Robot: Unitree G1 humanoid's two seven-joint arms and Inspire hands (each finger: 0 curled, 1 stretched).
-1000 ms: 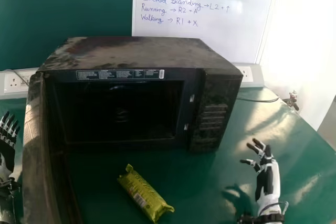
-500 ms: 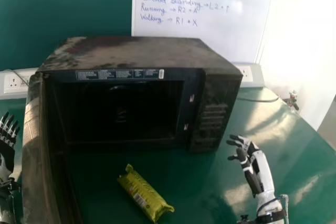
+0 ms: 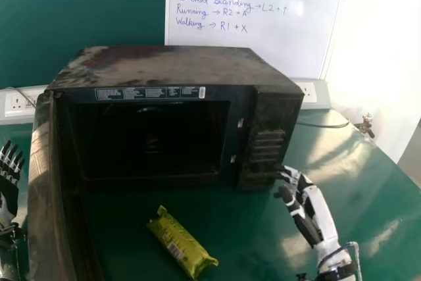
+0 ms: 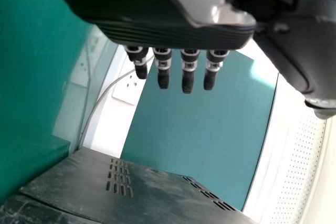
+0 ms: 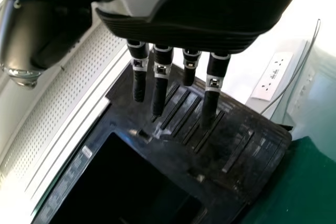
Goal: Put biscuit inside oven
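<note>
And here in the head view, 1 yellow-green, oblong biscuit packet (image 3: 181,243) lies at lower centre, slanting down to the right on the glossy green tabletop (image 3: 378,192), outside the oven. Above it, just left of centre, sits the black, boxy, dusty microwave oven (image 3: 171,67), its dark, tall door (image 3: 41,169) swung wide at the left. Over at lower right, the white-and-black robotic right hand (image 3: 316,205) is open and empty, fingers slightly bent, pointing to the upper left, right by the lower end of the black, ridged control panel (image 3: 263,143); whether they touch, I cannot tell. And at the far left edge, the black-and-silver robotic left hand (image 3: 8,195) is wide and empty, fingers straight, beside the door.
</note>
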